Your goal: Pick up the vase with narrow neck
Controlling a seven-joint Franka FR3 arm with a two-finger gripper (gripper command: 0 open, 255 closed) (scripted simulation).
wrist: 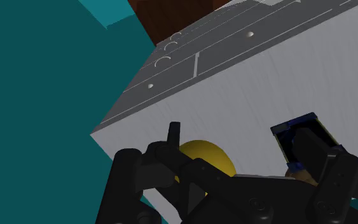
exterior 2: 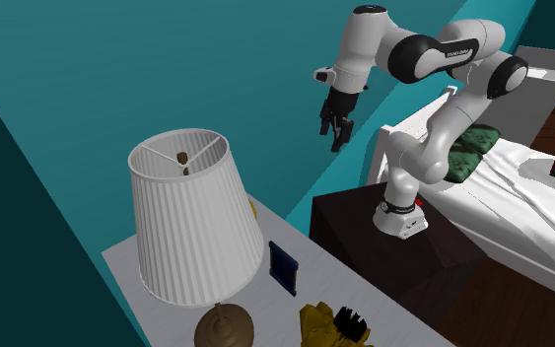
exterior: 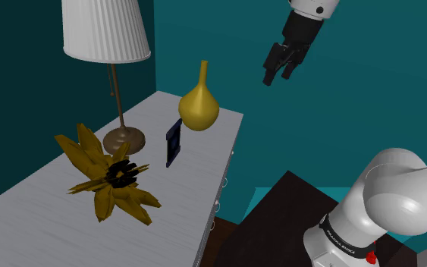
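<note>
The yellow vase (exterior: pixel 198 106) has a round belly and a tall narrow neck. It stands upright at the far end of the white dresser top (exterior: pixel 45 220). My black gripper (exterior: pixel 280 70) hangs open in the air, well above the vase and off toward the shoulder view's right, past the dresser's edge. In the wrist view the vase's yellow belly (wrist: pixel 212 156) shows just beyond the spread fingers of the gripper (wrist: pixel 234 191), partly covered by them. In the second exterior view the gripper (exterior 2: pixel 336 130) is high above the dresser, and the lamp shade (exterior 2: pixel 191 222) hides nearly all of the vase.
A lamp with a white pleated shade (exterior: pixel 105 30) and a brown base (exterior: pixel 124 139) stands beside the vase. A small dark blue object (exterior: pixel 174 142) stands upright close in front of the vase. A large yellow flower (exterior: pixel 113 174) lies mid-dresser. The dresser drawers (wrist: pixel 190 57) face the dark stand (exterior 2: pixel 393 246); a bed (exterior 2: pixel 521 187) lies beyond.
</note>
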